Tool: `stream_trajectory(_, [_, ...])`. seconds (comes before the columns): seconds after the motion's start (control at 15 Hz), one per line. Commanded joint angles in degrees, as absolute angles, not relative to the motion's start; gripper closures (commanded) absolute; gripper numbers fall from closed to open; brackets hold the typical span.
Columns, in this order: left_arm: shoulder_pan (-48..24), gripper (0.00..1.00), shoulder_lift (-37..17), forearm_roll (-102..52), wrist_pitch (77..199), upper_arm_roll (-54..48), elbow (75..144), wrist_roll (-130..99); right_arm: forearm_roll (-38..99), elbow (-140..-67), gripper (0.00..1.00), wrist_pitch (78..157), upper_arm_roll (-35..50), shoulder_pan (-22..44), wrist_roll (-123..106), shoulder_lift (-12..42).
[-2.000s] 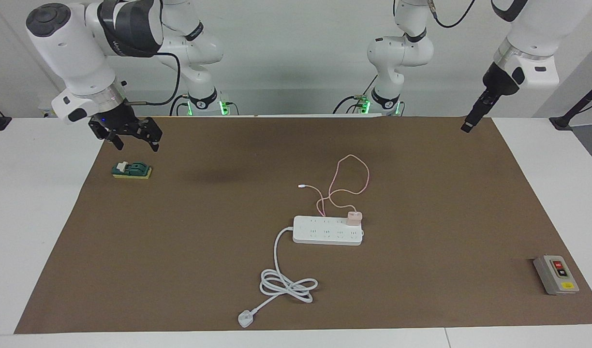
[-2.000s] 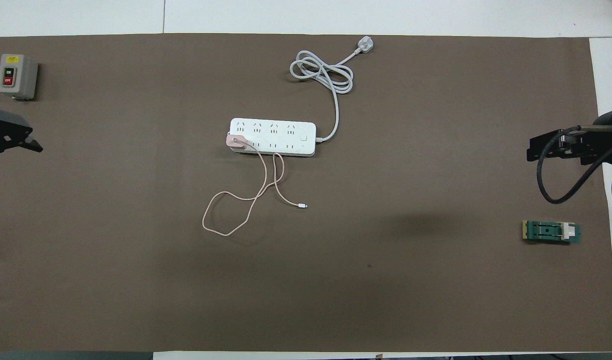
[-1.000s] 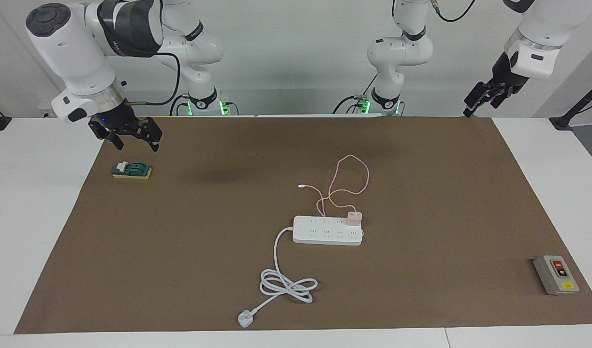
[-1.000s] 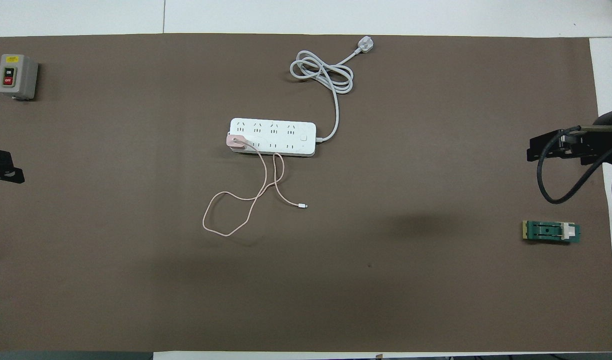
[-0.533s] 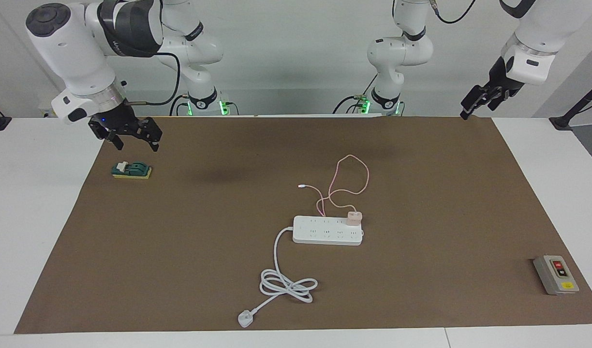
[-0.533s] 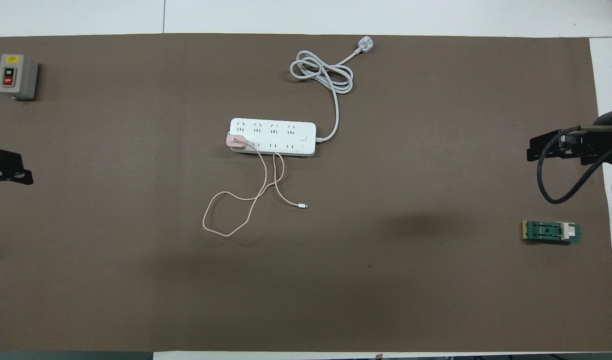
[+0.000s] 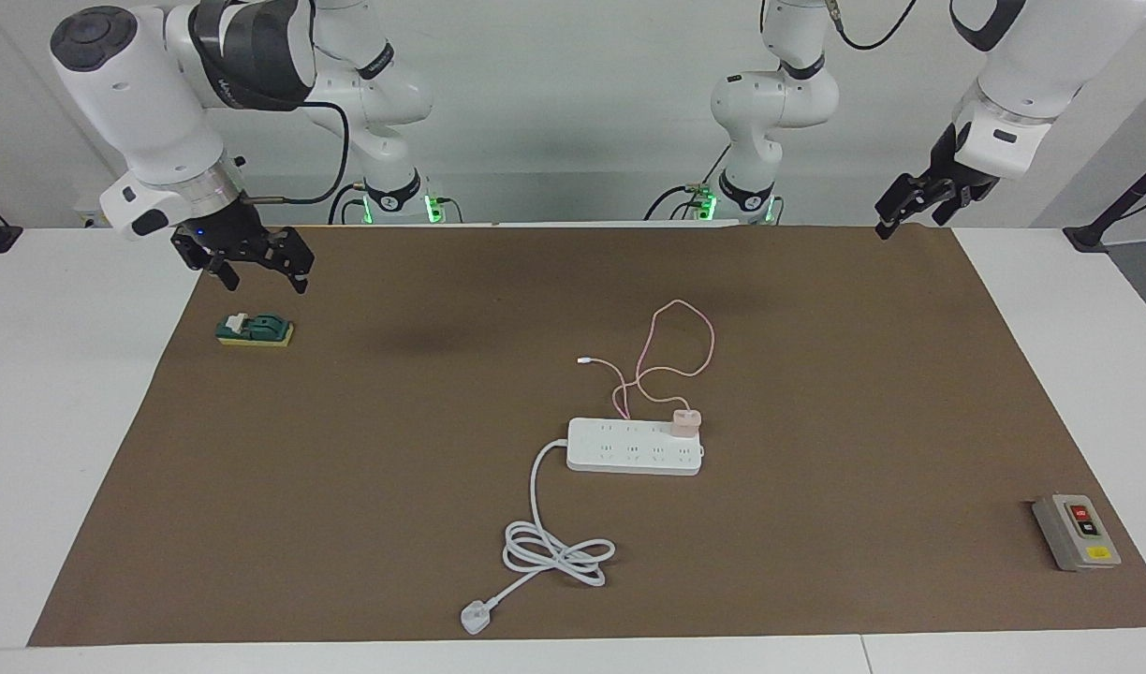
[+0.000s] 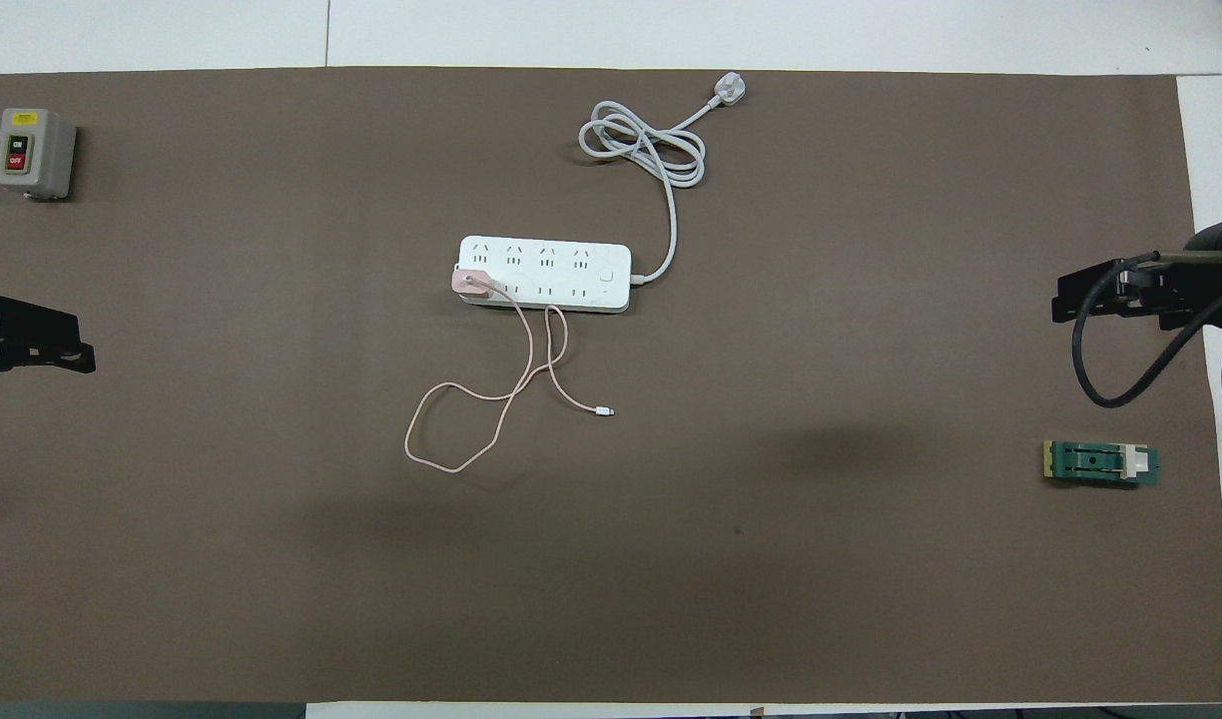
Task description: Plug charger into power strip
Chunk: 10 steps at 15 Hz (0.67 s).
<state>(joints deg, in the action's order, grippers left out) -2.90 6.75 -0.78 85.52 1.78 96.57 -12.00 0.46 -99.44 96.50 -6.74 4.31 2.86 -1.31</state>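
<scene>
Now, power strip (image 7: 634, 446): long white bar, long axis running between the arms' ends of the bench (image 7: 67, 393).
Charger (image 7: 684, 422): pale pink cube seated, apparently, in the strip's socket toward the left arm's end.
Left gripper (image 7: 896, 212): released, raised, well apart.
Right gripper (image 7: 255, 265): released, well apart.

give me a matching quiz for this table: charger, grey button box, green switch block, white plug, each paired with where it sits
Things:
1. charger
2. grey button box
3. green switch block
4. white plug

Places:
A. under the right end effector
B. on the power strip, at its end toward the left arm
C. mat edge farthest from the robots
D. mat corner at the left arm's end, far from the robots

Pairs: 1-B, 2-D, 3-A, 4-C
</scene>
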Motion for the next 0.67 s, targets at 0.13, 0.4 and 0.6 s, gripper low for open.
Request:
stream_trajectory(0.13, [-3.9,0.00,8.1,-0.9,86.0,2.4,98.3,-2.9,-0.3,-99.9,0.00,96.2,-6.4,3.9,2.8,-2.1])
stream_trajectory(0.4, [-4.5,0.00,8.1,-0.9,86.3,2.4,98.3,0.3,-0.2,-99.8,0.00,96.2,-6.4,3.9,2.8,-2.0])
stream_trajectory(0.6, [-4.5,0.00,8.2,-0.9,86.4,2.4,98.5,0.3,-0.2,-99.9,0.00,96.2,-6.4,3.9,2.8,-2.1])
